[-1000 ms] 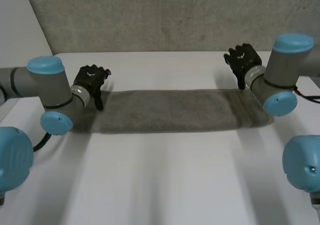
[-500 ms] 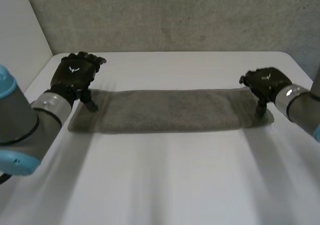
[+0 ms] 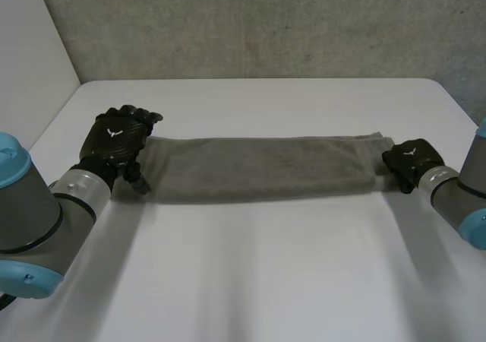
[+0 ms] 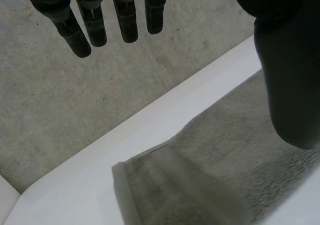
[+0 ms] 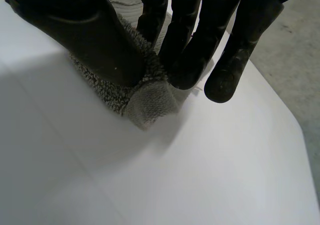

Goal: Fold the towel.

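Fingers [image 5: 187, 50] of the right hand [image 3: 410, 162] curl against the thumb [image 5: 85, 35] and pinch the end corner of the towel [image 3: 258, 167], with a small tuck of grey pile bunched between them just off the surface [image 3: 250, 281]. On the left hand [image 3: 118, 140] the fingers [image 4: 127, 20] are straight and held apart from the thumb, closed on nothing. The towel's other end lies below that gap, its layered edge flat on the surface. I cannot tell whether the thumb tip touches the cloth.

The towel is a long, narrow band, and its stacked end suggests it is folded along its length. It lies across the middle of the surface with its long axis running from one hand to the other. Each hand stands at its own end, and the two ends are well apart. That spacing is what matters for the next step. A fold across the width would mean carrying one end along this axis to meet the other, and only the right hand has a hold. The left hand would likely need to close on its end first, or else press it down as an anchor.

White and smooth, the surface is bare both nearer the robot and beyond the towel, leaving room to lift and swing an end over. A rough grey wall [image 3: 266, 30] rises behind the far edge, and a pale panel [image 3: 30, 61] stands at the robot's left.
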